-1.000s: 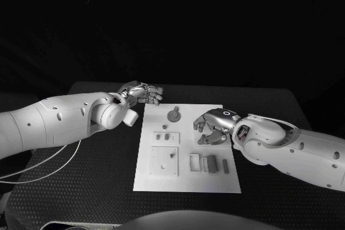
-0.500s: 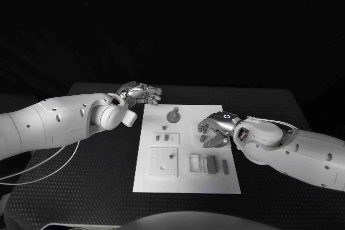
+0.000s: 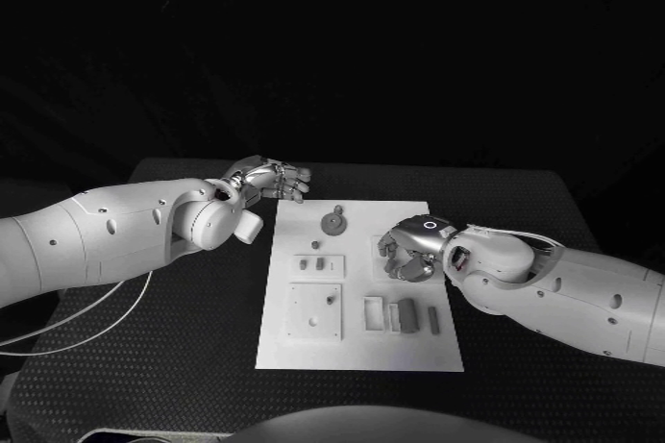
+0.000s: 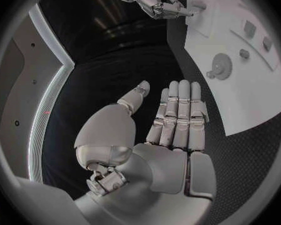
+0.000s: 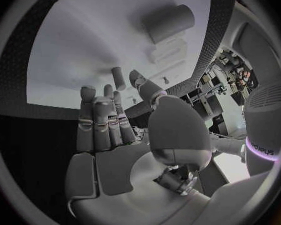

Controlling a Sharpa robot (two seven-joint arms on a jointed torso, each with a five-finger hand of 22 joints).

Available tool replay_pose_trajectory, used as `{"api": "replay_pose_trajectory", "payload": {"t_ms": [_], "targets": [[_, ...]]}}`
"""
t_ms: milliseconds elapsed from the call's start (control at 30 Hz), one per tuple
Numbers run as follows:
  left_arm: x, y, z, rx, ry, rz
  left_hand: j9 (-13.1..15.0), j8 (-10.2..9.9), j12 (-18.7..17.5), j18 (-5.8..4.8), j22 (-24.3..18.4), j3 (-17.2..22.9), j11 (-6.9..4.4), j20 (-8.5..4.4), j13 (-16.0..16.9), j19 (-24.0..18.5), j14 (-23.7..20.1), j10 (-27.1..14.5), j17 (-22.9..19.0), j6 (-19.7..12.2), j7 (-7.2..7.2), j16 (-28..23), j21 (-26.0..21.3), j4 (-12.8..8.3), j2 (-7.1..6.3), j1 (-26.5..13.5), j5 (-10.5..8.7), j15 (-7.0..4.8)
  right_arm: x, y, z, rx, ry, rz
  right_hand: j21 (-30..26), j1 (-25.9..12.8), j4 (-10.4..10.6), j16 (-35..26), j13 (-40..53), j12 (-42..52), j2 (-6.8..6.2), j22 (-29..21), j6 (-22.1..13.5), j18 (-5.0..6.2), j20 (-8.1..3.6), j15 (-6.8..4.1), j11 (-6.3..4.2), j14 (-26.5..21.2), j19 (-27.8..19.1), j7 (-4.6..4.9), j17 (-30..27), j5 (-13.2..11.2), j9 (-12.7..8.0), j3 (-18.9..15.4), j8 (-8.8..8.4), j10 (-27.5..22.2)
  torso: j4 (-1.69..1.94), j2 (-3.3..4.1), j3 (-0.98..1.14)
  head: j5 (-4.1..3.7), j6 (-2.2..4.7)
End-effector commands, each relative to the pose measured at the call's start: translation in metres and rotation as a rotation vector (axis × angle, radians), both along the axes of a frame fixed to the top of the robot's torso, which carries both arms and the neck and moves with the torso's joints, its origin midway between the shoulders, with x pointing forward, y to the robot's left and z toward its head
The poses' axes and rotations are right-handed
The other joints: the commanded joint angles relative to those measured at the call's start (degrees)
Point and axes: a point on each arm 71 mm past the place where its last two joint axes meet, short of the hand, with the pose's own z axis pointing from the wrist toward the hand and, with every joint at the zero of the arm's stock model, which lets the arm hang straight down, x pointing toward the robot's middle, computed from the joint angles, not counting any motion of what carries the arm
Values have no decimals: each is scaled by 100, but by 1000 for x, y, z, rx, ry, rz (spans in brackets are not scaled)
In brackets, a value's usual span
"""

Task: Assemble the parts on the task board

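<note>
- The task board (image 3: 360, 352) lies flat in the middle of the black tabletop (image 3: 166, 366), long side running from 12 to 6 o'clock.
- The left hand (image 3: 272, 182) hovers off the board's 11 o'clock corner, fingers straight and apart, holding nothing.
- The right hand (image 3: 411, 248) hangs over the board's 3 o'clock edge, fingers pointing down at the plate; whether it grips anything I cannot tell.
- A round part (image 3: 334, 219) sits toward 12 o'clock.
- Small parts (image 3: 404, 316) lie near 5 o'clock.

Right hand (image 3: 413, 251) low over task board (image 3: 357, 352) right side; left half unobstructed.
</note>
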Motion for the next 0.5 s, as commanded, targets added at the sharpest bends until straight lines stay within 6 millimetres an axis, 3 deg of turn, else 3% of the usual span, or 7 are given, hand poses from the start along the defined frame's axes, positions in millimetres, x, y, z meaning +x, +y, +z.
{"api": "replay_pose_trajectory", "payload": {"t_ms": [33, 367, 500], "targets": [[0, -3, 2, -7, -11, -18, -7, 10, -10, -20, -9, -6, 24, -6, -9, 44, 29, 18, 8, 10, 24, -39, -6, 3, 29, 29, 31, 6, -1, 2, -1, -14, 3, 22, 29, -22, -1, 39, 13, 46, 148, 10, 112, 177, -10, -31, -42, 44, 37, -32, -16, -3, 10, 7, 53, 124, -3, -2, -2, 2, -10], [0, -3, 1, -7, -7, -21, -9, 7, -14, -21, -12, -9, 26, -7, -11, 43, 28, 16, 8, 7, 26, -42, -7, 6, 32, 25, 31, 7, -2, 3, -2, -45, -18, 34, 81, 64, -18, 68, 57, 214, 466, 44, 548, 177, -55, -205, -220, 114, 88, -214, -44, -3, 23, 23, 219, 573, -7, -3, -1, -9, -26], [0, -3, 1, -8, -4, -23, -12, 2, -20, -22, -14, -13, 29, -6, -15, 40, 25, 9, 8, 2, 28, -46, -9, 7, 30, 20, 31, 8, -2, 3, -2, -55, -31, 33, 84, 121, -22, 65, 59, 225, 490, 49, 608, 177, -64, -236, -249, 111, 83, -243, -51, -2, 13, 37, 231, 624, -6, -2, 1, -15, -28]]}}
